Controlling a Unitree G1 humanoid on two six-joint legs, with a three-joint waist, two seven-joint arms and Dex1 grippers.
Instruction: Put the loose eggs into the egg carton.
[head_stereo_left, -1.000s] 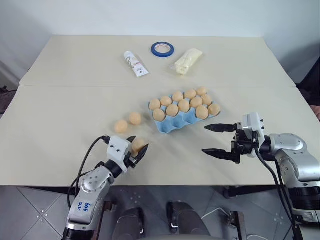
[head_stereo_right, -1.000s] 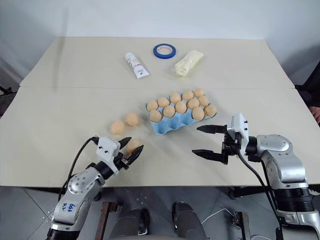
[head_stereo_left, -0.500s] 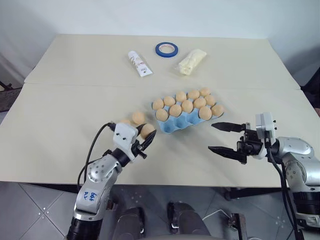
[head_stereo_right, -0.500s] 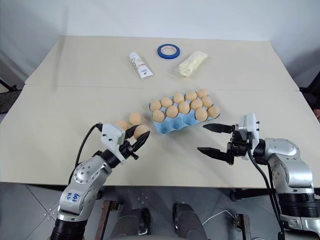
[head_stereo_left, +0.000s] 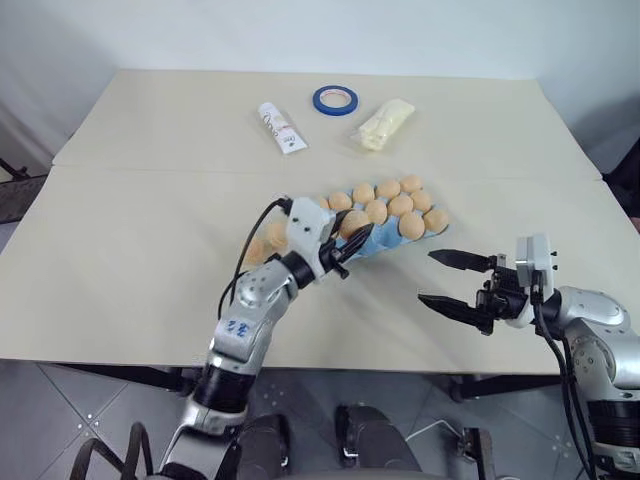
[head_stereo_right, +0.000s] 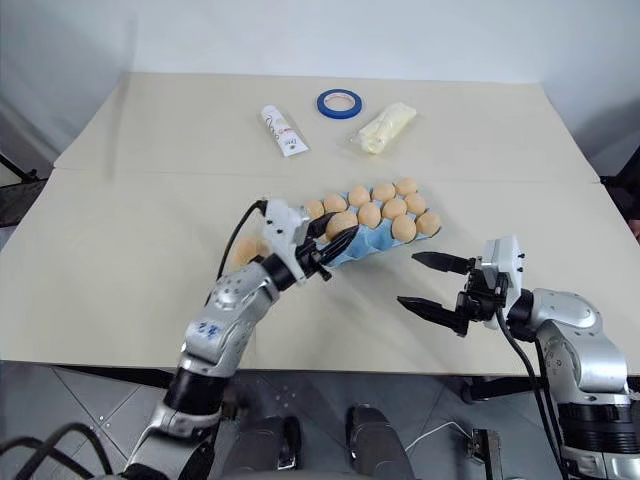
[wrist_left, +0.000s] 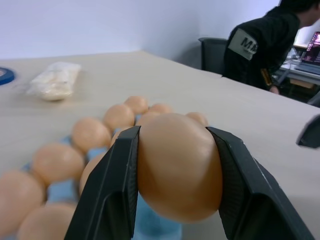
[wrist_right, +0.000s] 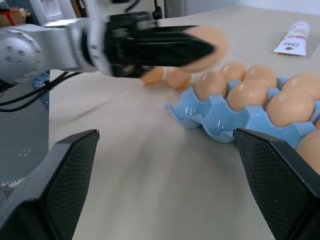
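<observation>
Now, left fingers clamping smooth matte egg, right fingers apart, moulded carton perhaps plastic.

Even, bright, diffuse light from above; no hard glare on the table. Shadows are soft: a faint one under the left claw and arm, another under the right claw. Head views are sharp across the middle of the frame, corners slightly darker, lower edge dim under the table. Left wrist view: the held egg is in focus with a soft highlight, the fingers crisp; the carton eggs behind are soft, and the person at upper right is blurred. Right wrist view: the left claw is smeared by motion blur at upper centre, near fingers in focus.
</observation>
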